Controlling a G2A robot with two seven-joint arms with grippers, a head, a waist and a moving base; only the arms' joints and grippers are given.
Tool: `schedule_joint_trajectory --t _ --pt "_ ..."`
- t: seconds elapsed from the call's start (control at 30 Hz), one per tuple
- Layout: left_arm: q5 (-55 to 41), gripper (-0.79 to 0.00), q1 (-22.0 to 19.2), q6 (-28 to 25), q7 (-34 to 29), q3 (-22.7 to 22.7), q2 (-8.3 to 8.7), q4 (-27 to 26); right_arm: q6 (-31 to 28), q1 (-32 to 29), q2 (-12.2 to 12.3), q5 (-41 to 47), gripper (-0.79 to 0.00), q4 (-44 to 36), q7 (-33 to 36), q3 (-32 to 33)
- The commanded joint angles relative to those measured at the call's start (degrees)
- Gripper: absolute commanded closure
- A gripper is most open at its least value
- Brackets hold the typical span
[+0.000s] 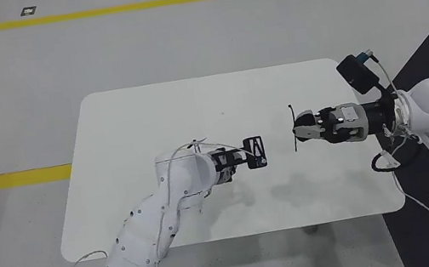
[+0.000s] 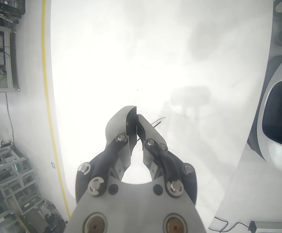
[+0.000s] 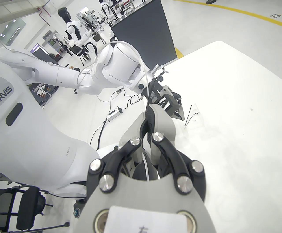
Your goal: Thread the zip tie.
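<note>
Now the two arms face each other over the white tabletop (image 1: 151, 119), tips near but apart, close to its middle. The right pincer is clamped on the zip tie (image 1: 292, 124): the thin black strap runs crosswise to the fingers and sticks out past them on both sides. From the left wrist, the left pincer (image 2: 136, 114) has its pads pressed together, the zip tie (image 2: 159, 122) slipping between them and poking out to one side as a fine dark line over the bright tabletop (image 2: 110, 55). Across the gap, the left pincer stays clear of the strap without touching it. In its own wrist view the right pincer (image 3: 150, 110) has its fingers brought together at the tips, and the zip tie is pinched between them. Beyond it there, the left pincer (image 3: 174, 108) sits closed, over the tabletop (image 3: 231, 88). A yellow floor line (image 1: 174, 1) runs past the far edge.
</note>
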Motion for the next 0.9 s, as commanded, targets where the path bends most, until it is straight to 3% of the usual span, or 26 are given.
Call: schedule_joint_trajectory --t 0.0,0.13,0.3,0.47,0.6,0.87 --pt "0.00 0.000 0.00 0.00 0.00 0.00 0.00 0.00 0.00 0.00 0.00 0.00 0.000 0.00 0.00 0.00" --pt "-1.15 0.000 0.74 0.76 -0.01 0.88 -0.14 0.57 0.00 0.00 0.00 0.00 0.000 0.00 0.00 0.00" --pt "-15.73 0.000 -1.26 3.60 -3.57 2.01 -0.78 0.79 0.00 0.00 0.00 0.00 0.000 0.00 0.00 0.00" --pt "-29.14 0.000 -3.66 9.82 -9.78 2.90 0.70 -0.23 0.00 0.00 0.00 0.00 0.000 0.00 0.00 0.00" --pt "-33.83 0.000 -4.99 14.09 -14.05 2.90 2.05 -2.11 0.00 0.00 0.00 0.00 0.000 0.00 0.00 0.00" --pt "-36.83 0.000 -4.61 14.73 -14.69 2.43 3.60 -3.58 0.00 0.00 0.00 0.00 0.000 0.00 0.00 0.00"
